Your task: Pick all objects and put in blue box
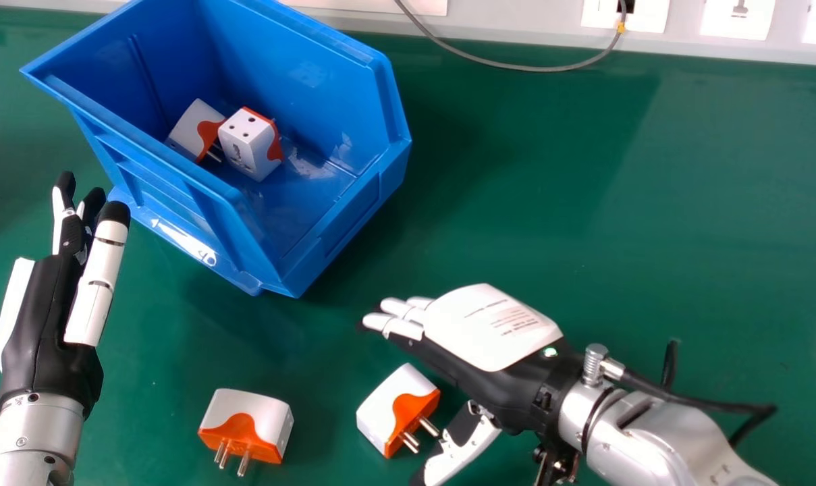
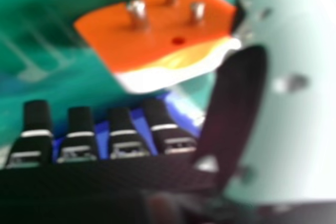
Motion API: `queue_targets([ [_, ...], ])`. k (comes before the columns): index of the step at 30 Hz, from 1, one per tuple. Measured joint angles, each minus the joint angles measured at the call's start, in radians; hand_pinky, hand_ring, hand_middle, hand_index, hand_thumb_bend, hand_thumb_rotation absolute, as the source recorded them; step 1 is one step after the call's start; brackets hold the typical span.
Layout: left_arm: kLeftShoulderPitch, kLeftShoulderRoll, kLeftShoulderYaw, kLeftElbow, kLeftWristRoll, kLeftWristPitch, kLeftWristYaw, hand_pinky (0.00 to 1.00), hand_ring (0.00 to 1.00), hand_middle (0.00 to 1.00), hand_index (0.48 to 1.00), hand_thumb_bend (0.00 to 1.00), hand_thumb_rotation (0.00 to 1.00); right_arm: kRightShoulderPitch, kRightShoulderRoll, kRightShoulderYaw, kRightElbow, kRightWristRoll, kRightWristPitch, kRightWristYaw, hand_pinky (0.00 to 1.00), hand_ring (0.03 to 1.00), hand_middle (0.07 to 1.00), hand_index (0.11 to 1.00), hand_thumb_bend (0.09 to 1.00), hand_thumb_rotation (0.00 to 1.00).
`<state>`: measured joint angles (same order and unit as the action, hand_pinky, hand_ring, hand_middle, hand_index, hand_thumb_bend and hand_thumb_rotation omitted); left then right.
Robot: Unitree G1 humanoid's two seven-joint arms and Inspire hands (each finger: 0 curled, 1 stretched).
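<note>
Right hand (image 1: 492, 327) is released, fingers straight. Centre the adjacent adapter (image 1: 389, 405) between thumb and fingers before closing. Left hand (image 1: 43, 324): unclenched, beside blue box (image 1: 354, 229).

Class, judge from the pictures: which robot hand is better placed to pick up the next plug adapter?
Right, most likely. The right hand is open, with an adapter close by its thumb; the left hand is beside the blue box, farther from that adapter.
</note>
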<state>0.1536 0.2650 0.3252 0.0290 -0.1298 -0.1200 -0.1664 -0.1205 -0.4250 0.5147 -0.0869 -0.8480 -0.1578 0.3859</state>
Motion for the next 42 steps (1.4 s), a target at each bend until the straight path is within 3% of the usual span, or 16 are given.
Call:
queue_targets([
  [8,0.0,-0.002,0.0,-0.002,0.0,-0.001,0.008,1.0,1.0,1.0,1.0,0.39,0.87,-0.076,-0.054,0.012,0.017,0.017,-0.101,0.072,0.79,0.891,0.899,0.849,0.687,0.21],
  [12,0.002,-0.002,0.0,-0.014,0.002,0.0,0.018,1.0,1.0,1.0,1.0,0.39,0.87,-0.106,-0.062,0.018,0.046,0.015,-0.145,0.075,0.79,0.887,0.893,0.842,0.688,0.21],
  [17,0.006,-0.002,-0.002,-0.021,0.024,0.0,0.037,1.0,1.0,1.0,1.0,0.38,0.88,-0.141,-0.065,0.031,0.077,0.011,-0.184,0.069,0.76,0.863,0.867,0.822,0.693,0.19],
  [21,0.012,-0.002,-0.003,-0.026,0.032,0.001,0.037,1.0,1.0,1.0,1.0,0.39,0.88,-0.171,-0.065,0.039,0.117,-0.011,-0.224,0.04,0.74,0.846,0.845,0.802,0.708,0.19],
  [29,0.015,-0.002,-0.003,-0.039,0.022,0.013,0.034,1.0,1.0,1.0,1.0,0.39,0.88,-0.188,-0.052,0.052,0.177,-0.063,-0.247,-0.018,0.73,0.825,0.826,0.785,0.703,0.19],
  [42,0.011,-0.002,-0.004,-0.041,0.021,0.029,0.036,1.0,1.0,1.0,1.0,0.4,0.88,-0.216,-0.03,0.085,0.272,-0.136,-0.257,-0.176,0.7,0.802,0.806,0.768,0.701,0.19],
])
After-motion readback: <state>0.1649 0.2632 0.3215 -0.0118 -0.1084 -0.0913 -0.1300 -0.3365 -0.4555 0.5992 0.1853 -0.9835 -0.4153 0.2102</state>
